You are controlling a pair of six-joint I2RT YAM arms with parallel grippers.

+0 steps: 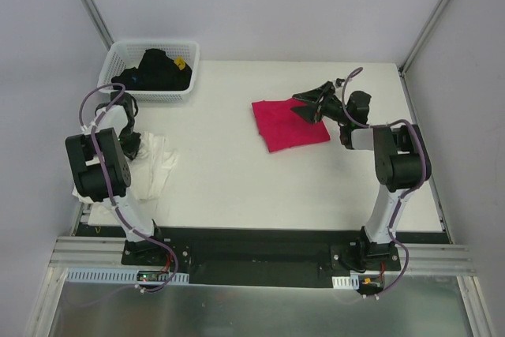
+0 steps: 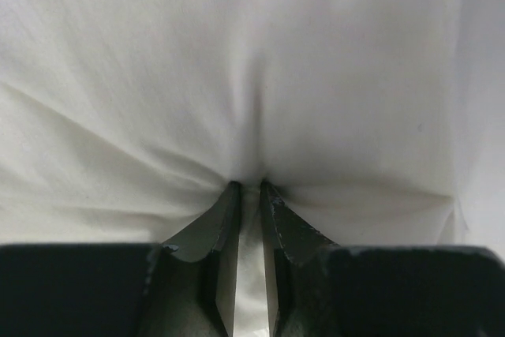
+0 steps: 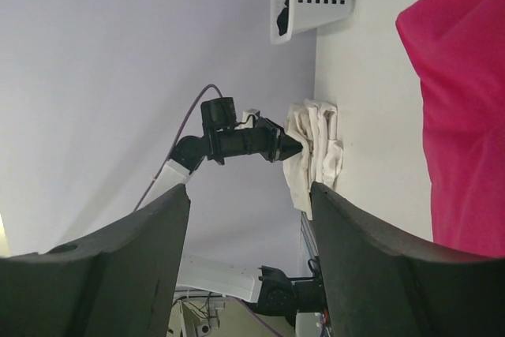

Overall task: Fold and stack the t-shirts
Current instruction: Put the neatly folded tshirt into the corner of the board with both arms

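While you look down from above, the white worktop (image 1: 237,187) takes up most of your view. On its right half you have the magenta-red t-shirt (image 1: 286,128), folded into a flat, roughly square pad and turned slightly askew. At the left edge, towards the near side, the cream-white t-shirt (image 1: 156,165) lies crumpled in loose ridges, well apart from the red one. At the far left corner sits the white lattice basket (image 1: 162,94), holding a heap of dark cloth (image 1: 158,69).

Your right end effector (image 1: 306,104) hangs over the far right corner of the magenta-red t-shirt. Its jaws are spread wide with nothing between them, as its own wrist camera shows you plainly. It does not touch the cloth.

Your left end effector (image 2: 247,187) points down into the cream-white t-shirt. Its jaws are drawn almost together and pinch a narrow fold of the shirt, and soft creases fan out from the fingertips across the fabric.
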